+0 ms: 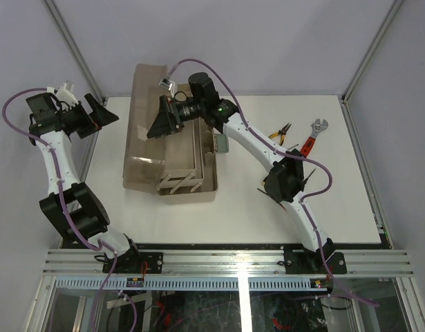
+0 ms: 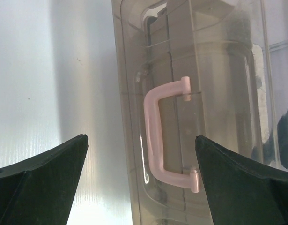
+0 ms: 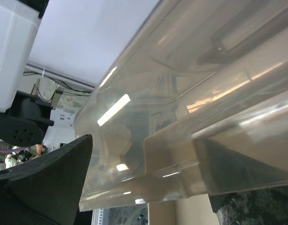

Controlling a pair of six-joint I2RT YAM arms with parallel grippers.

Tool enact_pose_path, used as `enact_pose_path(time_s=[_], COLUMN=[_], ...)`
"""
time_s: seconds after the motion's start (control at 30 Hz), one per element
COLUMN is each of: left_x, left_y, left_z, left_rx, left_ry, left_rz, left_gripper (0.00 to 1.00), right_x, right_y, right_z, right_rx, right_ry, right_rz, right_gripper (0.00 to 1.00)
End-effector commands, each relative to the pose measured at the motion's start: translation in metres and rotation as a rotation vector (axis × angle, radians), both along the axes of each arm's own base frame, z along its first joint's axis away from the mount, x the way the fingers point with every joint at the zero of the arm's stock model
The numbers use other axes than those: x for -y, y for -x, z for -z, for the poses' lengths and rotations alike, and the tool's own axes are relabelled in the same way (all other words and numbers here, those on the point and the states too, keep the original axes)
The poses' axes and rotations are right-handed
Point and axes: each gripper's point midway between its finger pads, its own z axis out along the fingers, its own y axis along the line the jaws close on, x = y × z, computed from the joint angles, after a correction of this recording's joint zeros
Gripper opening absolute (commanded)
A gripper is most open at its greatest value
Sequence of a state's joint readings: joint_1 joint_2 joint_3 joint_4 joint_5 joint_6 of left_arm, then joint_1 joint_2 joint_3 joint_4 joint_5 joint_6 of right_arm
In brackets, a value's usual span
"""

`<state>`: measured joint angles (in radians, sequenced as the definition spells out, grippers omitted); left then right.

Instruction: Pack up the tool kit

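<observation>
The tool kit's tan translucent box (image 1: 191, 169) lies open on the table, its lid (image 1: 146, 117) standing up along the left side. My left gripper (image 1: 107, 113) hangs open just left of the lid, apart from it. In the left wrist view the pink handle (image 2: 155, 140) shows ahead of the open left gripper (image 2: 141, 138). My right gripper (image 1: 155, 119) reaches over the box from the right, open, its jaws either side of the lid's rim (image 3: 148, 168). Pliers (image 1: 281, 133) and a wrench (image 1: 314, 135) lie on the table at the right.
A beige tray (image 1: 188, 181) sits in the box's near end. The pale latch (image 1: 221, 143) sticks out on the box's right side. The right arm (image 1: 267, 149) crosses the table between the box and the loose tools. Frame posts stand at the table's far corners.
</observation>
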<state>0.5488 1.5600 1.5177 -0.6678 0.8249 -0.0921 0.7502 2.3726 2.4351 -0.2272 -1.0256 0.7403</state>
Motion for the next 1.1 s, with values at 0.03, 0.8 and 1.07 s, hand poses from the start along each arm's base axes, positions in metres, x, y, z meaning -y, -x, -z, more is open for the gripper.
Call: enact_pose_path(time_s=[0.03,0.8,1.07], left_x=[0.010,-0.028,-0.042], left_y=[0.007,0.015,0.018], left_z=[-0.015,0.047,0.063], left_rx=[0.048,-0.055,-0.080], left_ry=[-0.020,-0.118,-0.125], left_rz=[0.045,-0.128,-0.154], left_gripper=[0.96,0.96,0.96], right_x=[0.009,0.002,0.000], right_y=[0.037,0.066,0.062], right_z=[-0.078,-0.077,-0.077], right_rx=[0.170,0.074,0.092], right_ry=[-0.178,-0.247,-0.250], right_rz=[-0.099,-0.291,-0.258], right_gripper=[0.98,0.93,0.95])
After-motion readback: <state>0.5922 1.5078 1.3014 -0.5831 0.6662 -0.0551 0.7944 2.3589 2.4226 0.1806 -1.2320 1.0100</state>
